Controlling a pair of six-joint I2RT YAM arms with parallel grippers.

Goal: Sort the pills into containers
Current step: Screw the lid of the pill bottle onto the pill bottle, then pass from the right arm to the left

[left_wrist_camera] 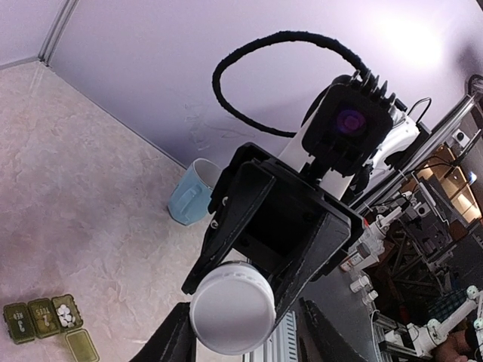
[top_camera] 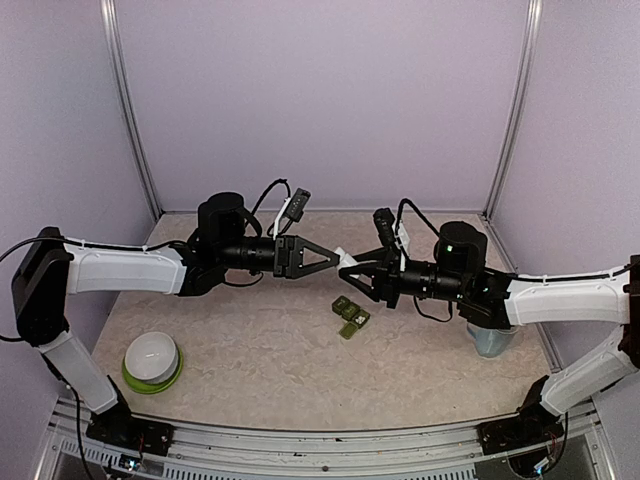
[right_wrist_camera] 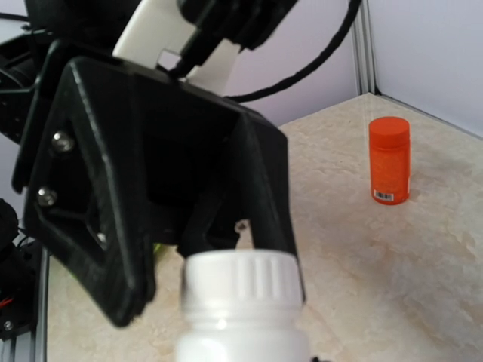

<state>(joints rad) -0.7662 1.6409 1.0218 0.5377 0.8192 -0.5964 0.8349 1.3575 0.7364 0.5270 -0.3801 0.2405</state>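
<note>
handing the white pill bottle (right_wrist_camera: 241, 324) from right gripper to left in mid-air, i'd say
right gripper (top_camera: 352, 270) clamped its body; left gripper (top_camera: 332, 256) had jaws flanking the cap (right_wrist_camera: 240, 277), grip unclear. the green containers (top_camera: 350, 315) lay on the table (top_camera: 250, 340) beneath. next, the left needed to close on the bottle and the right to let go.

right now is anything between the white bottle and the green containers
Nothing visible: the green containers lie in the clear just below the white bottle, which the right tool holds in the air. The bottle's cap is on, though, with the left tool at it.
</note>
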